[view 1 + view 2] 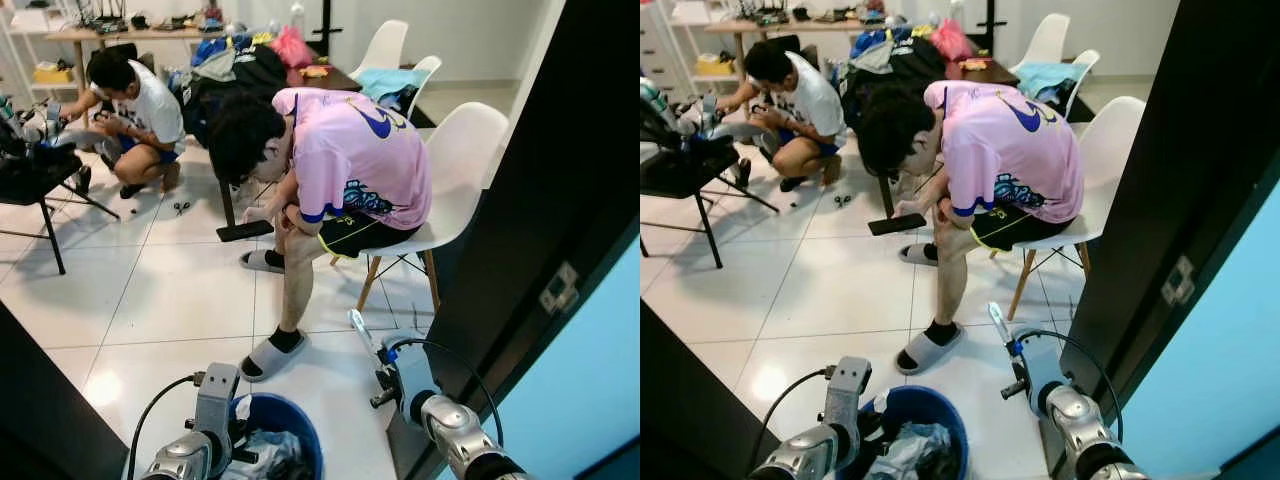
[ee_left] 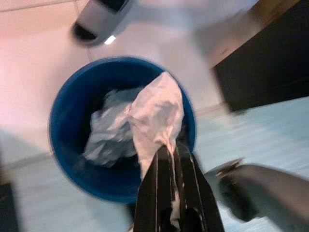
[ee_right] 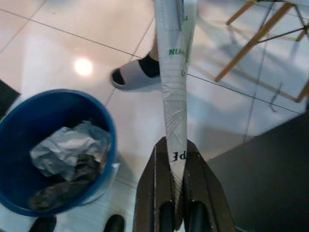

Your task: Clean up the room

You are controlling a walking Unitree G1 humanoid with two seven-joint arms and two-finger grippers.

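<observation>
A blue bucket (image 1: 290,415) stands on the tiled floor right before me, with crumpled grey wrapping (image 3: 67,147) inside it. My left gripper (image 2: 170,147) hangs over the bucket's rim (image 2: 63,111), shut on a crumpled white paper (image 2: 157,113) that droops over the opening. My right gripper (image 3: 175,145) is to the right of the bucket, shut on a long flat white printed tube (image 3: 174,82) that sticks up and forward. That tube (image 1: 358,325) points toward a seated person's foot.
A person in a pink shirt (image 1: 350,160) sits on a white chair (image 1: 460,160), one grey slipper (image 1: 270,355) close to the bucket. Another person (image 1: 140,110) crouches at the far left. A dark door panel (image 1: 560,200) rises on the right; a black stand (image 1: 40,180) is left.
</observation>
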